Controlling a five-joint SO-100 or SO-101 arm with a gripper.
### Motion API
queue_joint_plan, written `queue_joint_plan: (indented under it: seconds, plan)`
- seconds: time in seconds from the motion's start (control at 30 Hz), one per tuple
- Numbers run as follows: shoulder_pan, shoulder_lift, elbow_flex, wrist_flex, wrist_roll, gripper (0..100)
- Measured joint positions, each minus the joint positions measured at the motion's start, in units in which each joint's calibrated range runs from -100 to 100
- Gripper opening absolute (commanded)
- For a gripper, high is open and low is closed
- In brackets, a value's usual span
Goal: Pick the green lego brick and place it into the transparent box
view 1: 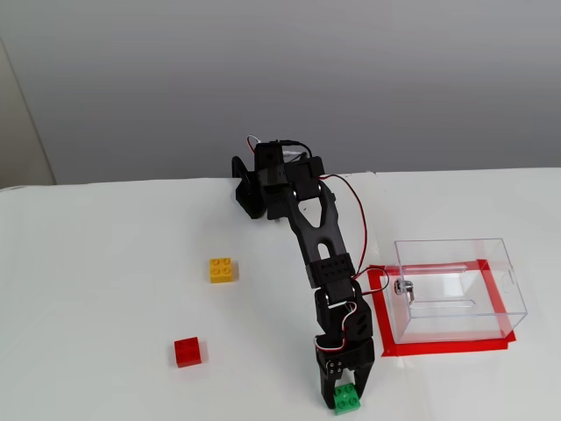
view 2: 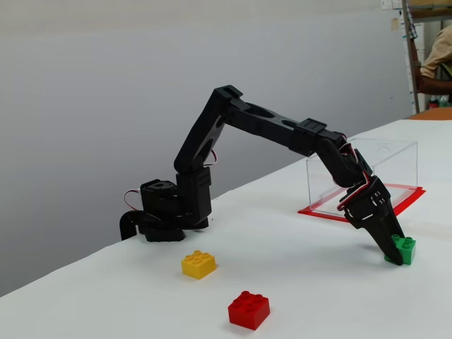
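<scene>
The green lego brick [view 1: 347, 400] [view 2: 404, 248] sits at the table's near edge, gripped between the black fingers of my gripper [view 1: 344, 393] [view 2: 396, 251], which is shut on it. The brick looks slightly tilted and still at table level. The transparent box [view 1: 458, 288] [view 2: 367, 169] stands on a red-taped rectangle, to the right of the arm in a fixed view from above, beyond the gripper in the fixed side view. It has a small metal knob [view 1: 399, 287] on the side toward the arm.
A yellow brick [view 1: 222, 269] [view 2: 198, 264] and a red brick [view 1: 187, 352] [view 2: 248, 309] lie on the white table, left of the arm as seen from above. The arm's base [view 1: 263, 180] sits at the table's far edge. A person [view 2: 438, 60] is partly visible at far right.
</scene>
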Motion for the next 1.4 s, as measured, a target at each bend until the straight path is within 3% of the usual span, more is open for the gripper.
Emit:
queue_joint_plan:
  seconds: [0.27, 0.77, 1.1, 1.4]
  plan:
    - [0.32, -3.81, 1.24, 0.86, -0.29, 3]
    - [4.81, -32.56, 25.33, 0.86, -0.29, 3]
    - [7.05, -46.77, 33.19, 0.77, -0.29, 3]
    - [4.17, -54.21, 41.22, -8.57, -0.29, 3]
